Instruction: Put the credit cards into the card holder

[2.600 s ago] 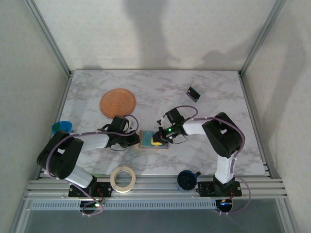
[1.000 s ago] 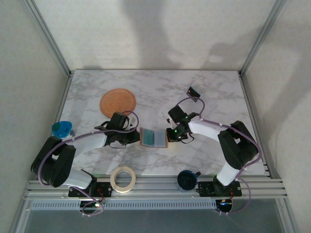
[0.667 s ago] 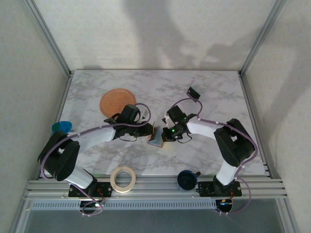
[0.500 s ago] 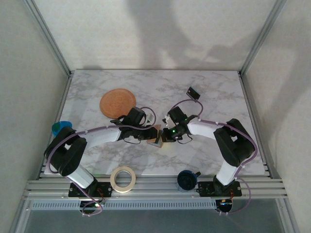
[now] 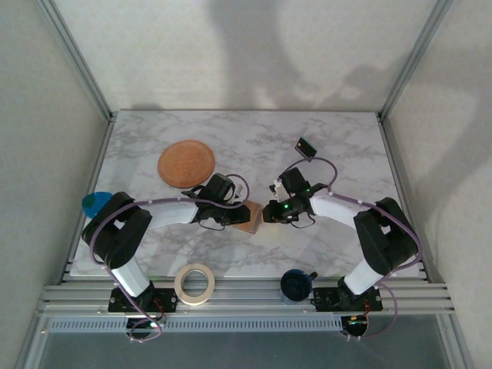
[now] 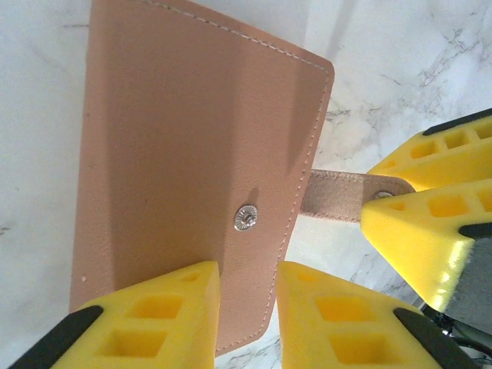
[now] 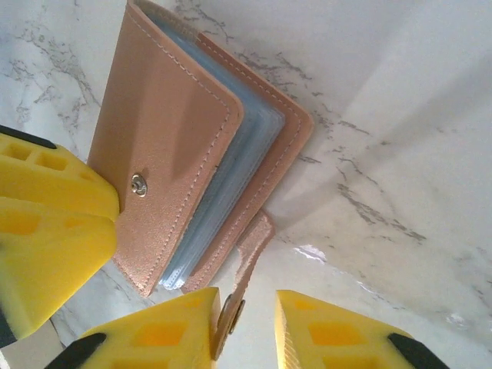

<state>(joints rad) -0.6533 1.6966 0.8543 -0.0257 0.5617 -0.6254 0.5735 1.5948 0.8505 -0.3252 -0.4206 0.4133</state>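
The card holder (image 5: 248,217), a tan-pink leather wallet, lies folded shut on the marble between my two grippers. In the left wrist view its cover (image 6: 192,146) and snap stud (image 6: 246,217) face up. My left gripper (image 6: 247,280) is open, astride the wallet's near corner without pinching it. Pale blue sleeves (image 7: 227,188) show between the covers in the right wrist view. The snap tab (image 7: 250,257) reaches between the jaws of my right gripper (image 7: 247,304), which is open. The tab leans on one finger (image 7: 165,334). One dark credit card (image 5: 306,146) lies far right, apart from both grippers.
A round orange-brown disc (image 5: 186,163) lies at the back left. A tape roll (image 5: 194,283) and a dark blue round object (image 5: 295,284) sit at the near edge. A blue object (image 5: 96,203) is at the left edge. Both arms meet mid-table.
The left gripper swept right and folded the open wallet's left cover over, closing it. Both grippers, shut a second ago, have parted their jaws; the right one has let go of the tab.
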